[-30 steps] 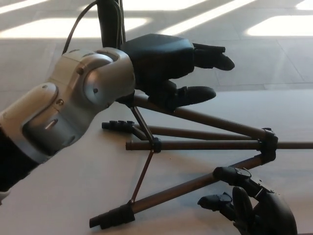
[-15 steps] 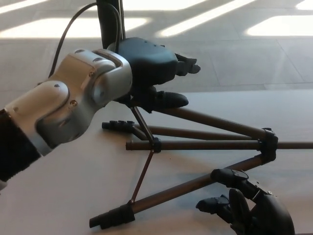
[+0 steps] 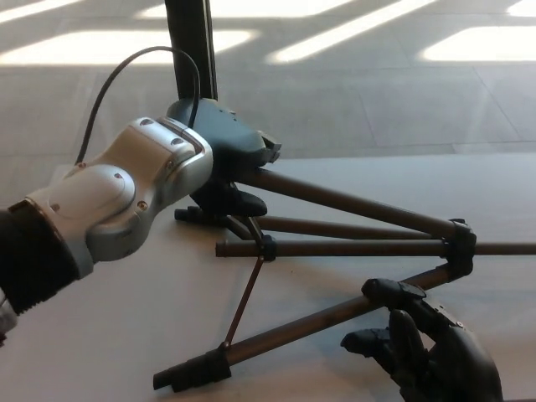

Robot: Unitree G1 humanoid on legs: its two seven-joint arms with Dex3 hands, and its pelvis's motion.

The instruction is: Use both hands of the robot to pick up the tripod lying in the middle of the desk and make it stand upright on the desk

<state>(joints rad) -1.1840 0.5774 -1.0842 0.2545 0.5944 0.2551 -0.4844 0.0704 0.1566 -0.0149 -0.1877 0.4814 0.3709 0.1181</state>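
Tripod [image 3: 352,247] flat; left hand [image 3: 224,163] seemingly gripping.

One head camera looks down, close over the desk [image 3: 126,335].

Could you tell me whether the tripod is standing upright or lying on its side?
Lying on its side: the tripod has its legs spread along the desk, pointing left.

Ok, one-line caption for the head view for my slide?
Left hand closes on the upper leg of the lying tripod; right hand waits open by the near leg.
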